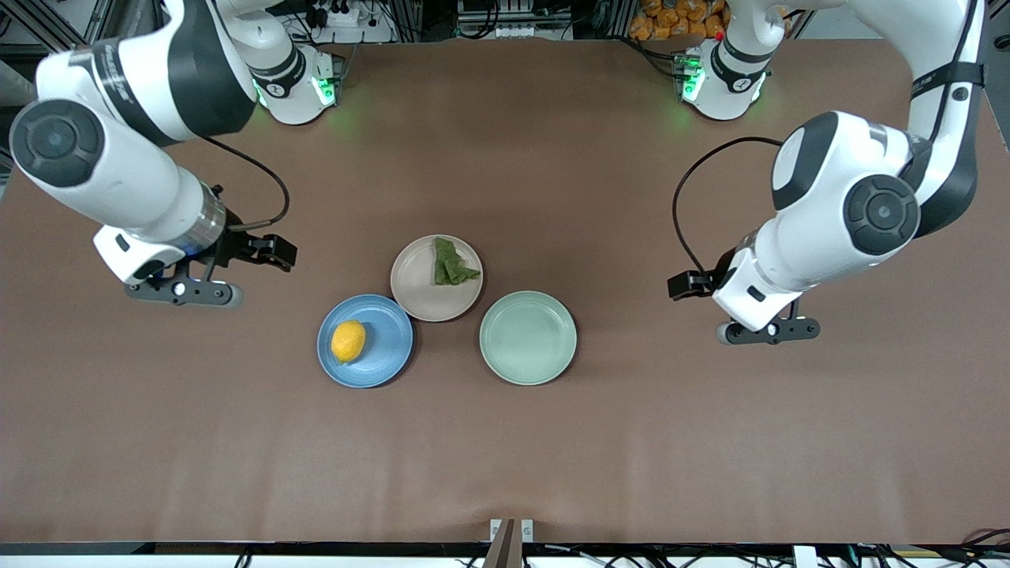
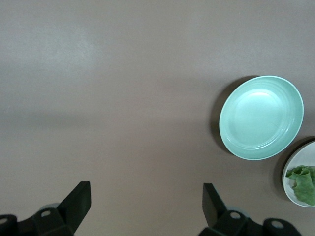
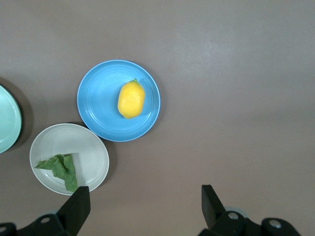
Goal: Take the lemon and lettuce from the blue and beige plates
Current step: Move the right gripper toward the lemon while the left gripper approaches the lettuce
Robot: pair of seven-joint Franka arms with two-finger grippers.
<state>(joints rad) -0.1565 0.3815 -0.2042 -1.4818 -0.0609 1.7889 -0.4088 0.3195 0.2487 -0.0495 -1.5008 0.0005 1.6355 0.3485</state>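
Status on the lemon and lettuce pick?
Both hands open, empty: right hand over bare table at its end, left hand likewise. Lemon on blue plate, lettuce on beige plate. Nothing in the way.

In the left wrist view the beige plate [image 2: 295, 169] is cut by the picture's edge, so only part of its rim and part of the lettuce [image 2: 302, 183] show; the blue plate and lemon fall outside it. In the right wrist view the green plate [image 3: 9, 119] is cut off, only a slice showing. Both wrist views crop their own fingers [image 2: 78, 200] [image 3: 78, 202] at the base.
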